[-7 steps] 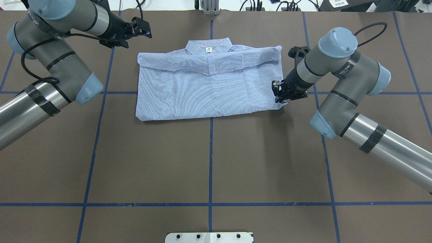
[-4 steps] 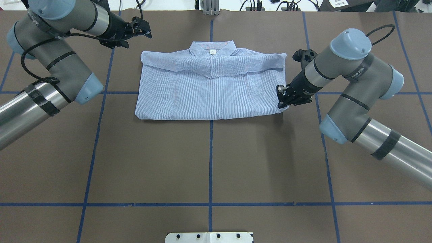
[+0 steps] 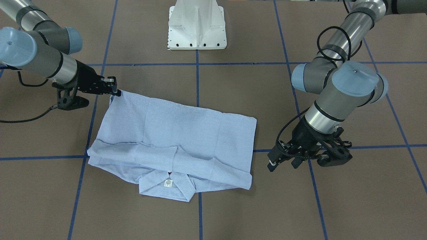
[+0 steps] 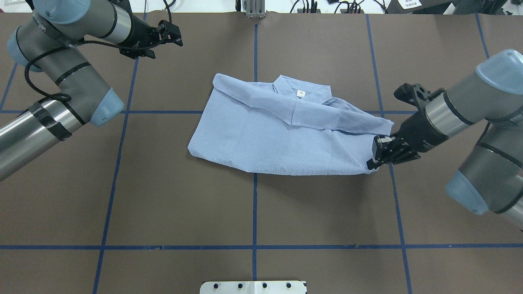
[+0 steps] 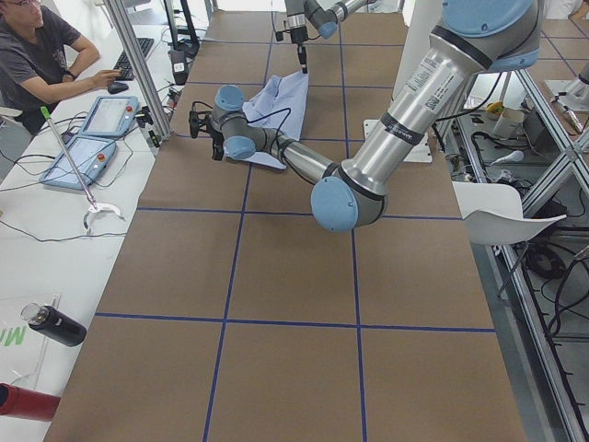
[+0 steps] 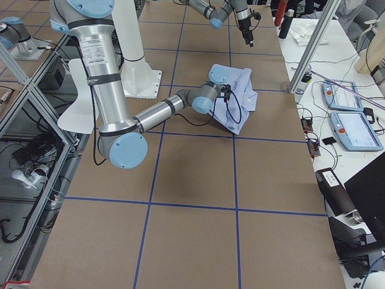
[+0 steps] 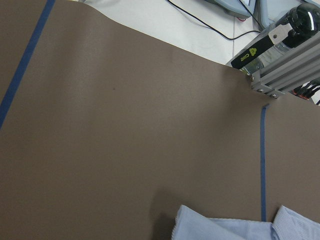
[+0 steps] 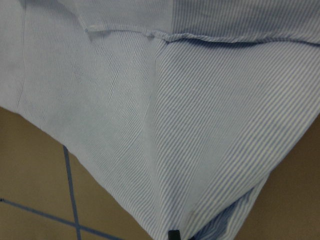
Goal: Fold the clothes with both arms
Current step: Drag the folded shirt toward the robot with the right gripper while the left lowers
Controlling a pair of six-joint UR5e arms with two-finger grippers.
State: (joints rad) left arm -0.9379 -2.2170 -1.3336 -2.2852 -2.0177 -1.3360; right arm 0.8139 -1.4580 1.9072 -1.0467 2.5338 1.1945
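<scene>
The light blue striped shirt [image 4: 278, 139] lies folded on the brown table, collar and white label up, skewed with its right end nearer the robot. My right gripper [image 4: 372, 162] is shut on the shirt's near right corner; in the front view the same gripper [image 3: 116, 91] pinches that corner of the shirt [image 3: 173, 133]. The right wrist view is filled with striped cloth [image 8: 150, 100]. My left gripper [image 4: 179, 36] hangs open and empty over bare table, far-left of the shirt and apart from it. In the front view that gripper [image 3: 282, 163] is right of the cloth. Shirt edge [image 7: 225, 230] shows low in the left wrist view.
Blue tape lines [image 4: 255, 212] grid the table. The white pedestal base [image 3: 196, 26] stands at the robot's side. An aluminium frame post [image 7: 285, 55] rises at the far table edge. A person [image 5: 37, 55] sits at a desk with teach pendants [image 5: 92, 138] beyond it.
My right gripper has dragged the shirt's corner rightward and toward the robot; the whole shirt slid right and turned. The left arm has barely moved.
</scene>
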